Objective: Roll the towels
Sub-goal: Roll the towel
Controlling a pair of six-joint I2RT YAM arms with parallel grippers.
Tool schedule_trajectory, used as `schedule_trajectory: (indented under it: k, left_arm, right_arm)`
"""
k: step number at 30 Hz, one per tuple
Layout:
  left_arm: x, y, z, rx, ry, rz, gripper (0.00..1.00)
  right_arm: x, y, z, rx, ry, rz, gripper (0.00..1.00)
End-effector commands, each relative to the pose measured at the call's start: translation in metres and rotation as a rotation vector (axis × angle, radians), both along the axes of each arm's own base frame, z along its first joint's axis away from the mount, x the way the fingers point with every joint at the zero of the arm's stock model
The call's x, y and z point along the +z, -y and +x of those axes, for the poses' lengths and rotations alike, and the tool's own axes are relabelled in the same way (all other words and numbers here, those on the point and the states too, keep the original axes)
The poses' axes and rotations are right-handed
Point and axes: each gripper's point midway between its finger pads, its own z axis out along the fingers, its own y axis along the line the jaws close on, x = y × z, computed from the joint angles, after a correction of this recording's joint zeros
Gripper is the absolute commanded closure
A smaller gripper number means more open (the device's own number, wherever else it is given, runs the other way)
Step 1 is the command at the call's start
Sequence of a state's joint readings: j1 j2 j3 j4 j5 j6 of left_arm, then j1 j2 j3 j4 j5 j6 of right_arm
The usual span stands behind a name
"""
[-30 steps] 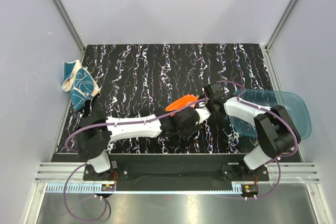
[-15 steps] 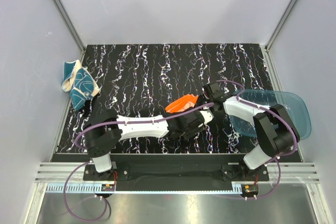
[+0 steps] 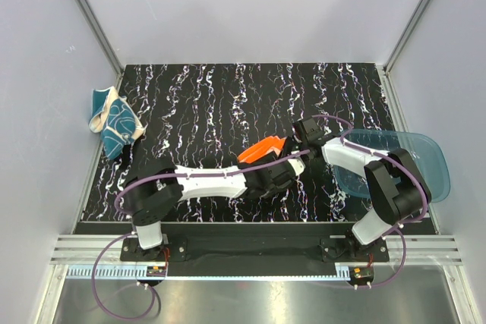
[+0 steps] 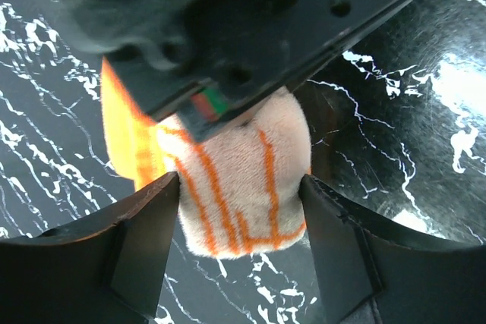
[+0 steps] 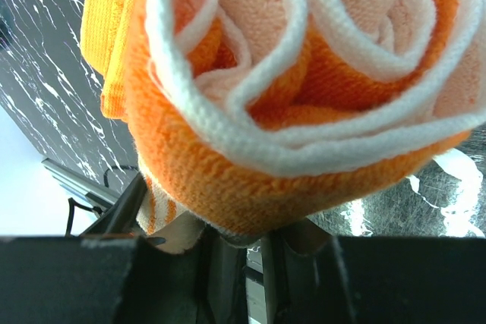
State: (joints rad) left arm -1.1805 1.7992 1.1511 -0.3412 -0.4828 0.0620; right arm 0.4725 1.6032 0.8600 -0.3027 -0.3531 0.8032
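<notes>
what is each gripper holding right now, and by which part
The right gripper pinches the orange towel at the end of its roll. The left gripper flanks the roll's sides; whether it grips cannot be told.

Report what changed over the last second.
The left arm's elbow swung right, folding the arm closer behind the left gripper, which barely shifted, its fingers flanking the orange towel. The right gripper kept its pinch on that towel. The teal towel and blue tray stayed put.
</notes>
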Motion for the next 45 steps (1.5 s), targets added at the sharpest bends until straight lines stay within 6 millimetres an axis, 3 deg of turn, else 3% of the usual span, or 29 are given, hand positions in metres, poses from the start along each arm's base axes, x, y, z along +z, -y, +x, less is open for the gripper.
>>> schedule_trajectory:
  k: [1,7,8,11,15,19,23,33,37,42,45]
  left_arm:
    - [-0.021,-0.006,0.001,0.01,-0.021,0.039,0.3]
    - [-0.048,-0.007,-0.01,0.006,-0.113,0.027,0.36]
    - [-0.052,-0.006,-0.012,0.0,-0.139,0.021,0.49]
    - [-0.056,-0.005,-0.015,-0.011,-0.183,0.015,0.71]
    - [-0.063,-0.003,-0.023,-0.027,-0.271,0.007,0.8]
    - [-0.071,-0.005,-0.035,-0.035,-0.356,0.029,0.82]
    - [-0.073,-0.009,-0.041,-0.04,-0.397,0.041,0.81]
    - [-0.069,-0.022,-0.051,0.004,-0.467,0.048,0.78]
    - [-0.066,-0.023,-0.057,0.013,-0.494,0.034,0.78]
    - [-0.057,-0.025,-0.063,0.033,-0.542,-0.012,0.78]
    - [-0.048,-0.018,-0.068,0.061,-0.697,-0.132,0.79]
  right_arm:
    - [-0.013,0.009,-0.013,0.028,-0.055,-0.065,0.78]
    - [-0.008,0.009,-0.014,0.036,-0.051,-0.063,0.78]
    - [-0.009,0.009,-0.015,0.039,-0.053,-0.064,0.78]
    - [-0.006,0.009,-0.015,0.047,-0.053,-0.065,0.78]
    - [0.0,0.011,-0.014,0.066,-0.05,-0.085,0.72]
    - [0.009,0.029,-0.009,0.076,-0.035,-0.199,0.3]
    - [0.02,0.048,0.004,0.05,-0.028,-0.24,0.17]
    - [0.077,0.102,0.053,-0.062,0.045,-0.339,0.06]
    - [0.098,0.111,0.071,-0.081,0.069,-0.362,0.05]
    - [0.108,0.117,0.077,-0.088,0.083,-0.382,0.05]
    - [0.109,0.126,0.074,-0.102,0.084,-0.407,0.05]
